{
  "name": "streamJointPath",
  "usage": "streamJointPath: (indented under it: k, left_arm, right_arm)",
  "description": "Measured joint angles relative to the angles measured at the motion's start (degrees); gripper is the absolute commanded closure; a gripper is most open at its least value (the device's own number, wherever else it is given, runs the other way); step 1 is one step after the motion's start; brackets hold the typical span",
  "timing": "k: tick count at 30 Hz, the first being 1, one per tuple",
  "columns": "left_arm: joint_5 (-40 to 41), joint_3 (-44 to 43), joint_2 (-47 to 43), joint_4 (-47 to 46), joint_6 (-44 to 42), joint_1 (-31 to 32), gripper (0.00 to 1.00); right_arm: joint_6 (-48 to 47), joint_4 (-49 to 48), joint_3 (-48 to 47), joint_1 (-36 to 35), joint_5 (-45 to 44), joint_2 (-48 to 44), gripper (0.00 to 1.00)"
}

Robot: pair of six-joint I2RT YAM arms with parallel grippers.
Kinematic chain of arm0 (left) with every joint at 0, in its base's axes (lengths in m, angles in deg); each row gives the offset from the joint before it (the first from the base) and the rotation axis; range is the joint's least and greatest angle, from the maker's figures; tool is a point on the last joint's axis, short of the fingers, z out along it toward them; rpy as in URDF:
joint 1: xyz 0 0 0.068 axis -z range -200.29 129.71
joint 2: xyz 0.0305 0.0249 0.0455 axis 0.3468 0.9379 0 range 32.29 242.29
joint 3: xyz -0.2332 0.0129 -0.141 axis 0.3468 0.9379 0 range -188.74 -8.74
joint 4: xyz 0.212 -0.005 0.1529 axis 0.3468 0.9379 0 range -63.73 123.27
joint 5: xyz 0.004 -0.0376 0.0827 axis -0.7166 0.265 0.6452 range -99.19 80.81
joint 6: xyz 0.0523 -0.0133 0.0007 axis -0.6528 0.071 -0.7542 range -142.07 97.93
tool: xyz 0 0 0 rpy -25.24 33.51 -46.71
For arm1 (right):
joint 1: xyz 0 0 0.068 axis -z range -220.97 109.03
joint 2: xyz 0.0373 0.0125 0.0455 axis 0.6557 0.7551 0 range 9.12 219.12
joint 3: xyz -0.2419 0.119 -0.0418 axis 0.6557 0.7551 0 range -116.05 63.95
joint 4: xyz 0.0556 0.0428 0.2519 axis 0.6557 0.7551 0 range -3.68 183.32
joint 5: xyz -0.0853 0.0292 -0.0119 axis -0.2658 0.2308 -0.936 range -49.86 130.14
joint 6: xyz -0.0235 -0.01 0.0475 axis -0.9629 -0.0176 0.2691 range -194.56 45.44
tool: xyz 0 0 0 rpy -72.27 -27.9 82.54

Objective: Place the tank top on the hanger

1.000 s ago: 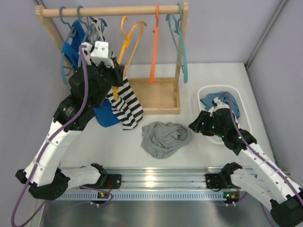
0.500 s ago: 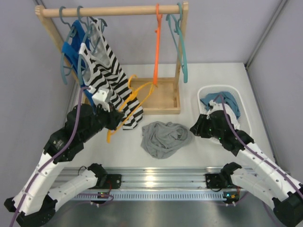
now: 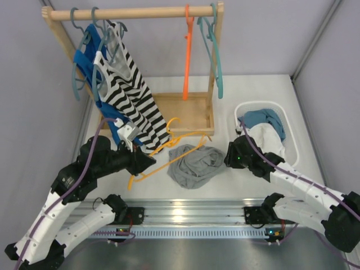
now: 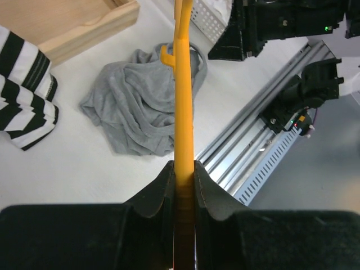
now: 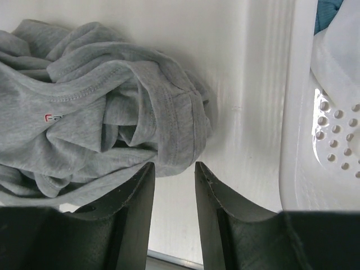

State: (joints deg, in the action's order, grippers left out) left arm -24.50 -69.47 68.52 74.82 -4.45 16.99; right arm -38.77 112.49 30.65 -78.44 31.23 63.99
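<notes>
The grey tank top lies crumpled on the white table in front of the wooden tray; it also shows in the left wrist view and the right wrist view. My left gripper is shut on the yellow-orange hanger, holding it well above the table just left of the tank top; the hanger's bar runs straight out from my jaws. My right gripper is open and empty at the tank top's right edge, its fingers just above the table.
A wooden rail at the back holds teal hangers, a red-orange hanger, a striped top and a blue top. A wooden tray sits beneath. A white basket with clothes stands at the right.
My left arm took the yellow-orange hanger off the rail and brought it down toward the tank top. My right gripper came down at the tank top's right edge.
</notes>
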Motion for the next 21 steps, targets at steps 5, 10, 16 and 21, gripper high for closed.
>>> streamJointPath:
  k: [5, 10, 16, 21]
  left_arm:
    - [-4.0, 0.7, 0.0, 1.0, -0.2, 0.0, 1.0]
    - [-5.8, 1.8, 0.4, 1.6, -0.2, 0.0, 1.0]
    - [-6.4, 2.5, 1.6, 1.8, -0.2, 0.0, 1.0]
    - [-6.8, 3.0, 2.4, 1.8, -0.4, 0.0, 1.0]
  right_arm:
    - [0.2, -0.5, -0.1, -2.1, -2.7, 2.2, 0.65]
    - [0.2, -1.1, -0.4, -3.0, -5.0, 5.0, 0.65]
    - [0.2, -1.5, -2.8, -4.6, -7.2, 8.2, 0.63]
    - [0.3, -2.0, -4.8, -5.9, -8.7, 9.9, 0.62]
